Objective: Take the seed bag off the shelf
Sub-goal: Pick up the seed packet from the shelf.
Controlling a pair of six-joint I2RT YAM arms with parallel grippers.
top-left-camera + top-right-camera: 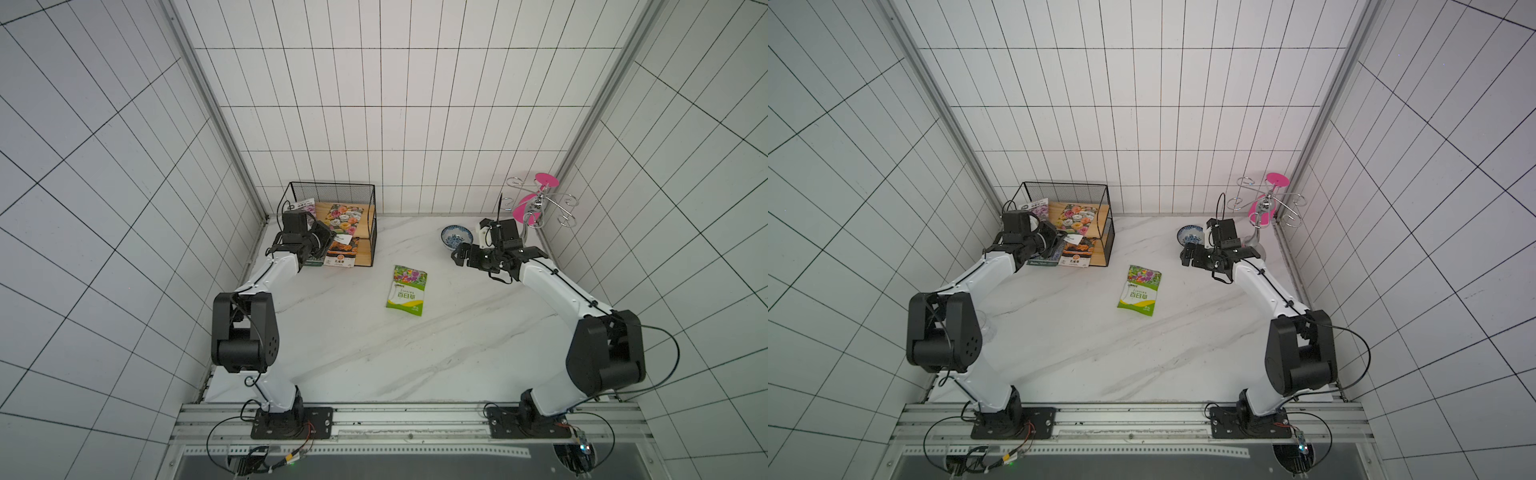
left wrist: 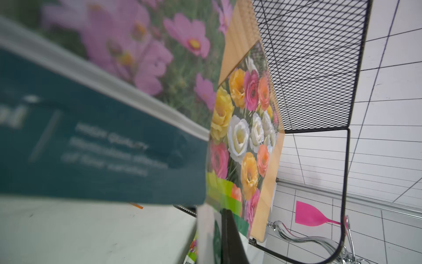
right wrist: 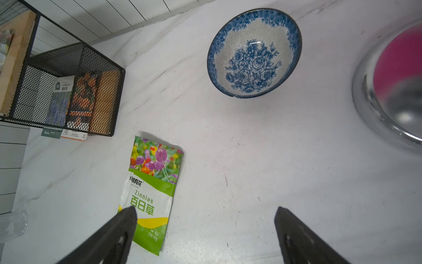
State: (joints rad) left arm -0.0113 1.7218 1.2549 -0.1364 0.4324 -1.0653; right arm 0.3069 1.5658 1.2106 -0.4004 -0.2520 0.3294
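Note:
The shelf (image 1: 332,187) (image 1: 1065,185) stands at the back left, its black mesh (image 2: 308,68) seen close in the left wrist view. My left gripper (image 1: 332,240) (image 2: 217,228) is at the shelf's front and shut on the white-and-green edge of a seed bag (image 1: 340,238) (image 2: 209,233). One black finger (image 2: 229,237) shows beside the bag; the other is hidden behind it. Other flower-print bags lie on both boards. A green zinnia seed bag (image 1: 406,291) (image 3: 151,194) lies flat on the table. My right gripper (image 1: 459,257) (image 3: 205,209) hovers open to its right, holding nothing.
A blue-patterned bowl (image 1: 456,237) (image 3: 254,52) sits at the back right. To its right stands a chrome wire rack with pink glasses (image 1: 540,199). A clear glass (image 1: 986,324) stands near the left arm's elbow. Tiled walls close in both sides.

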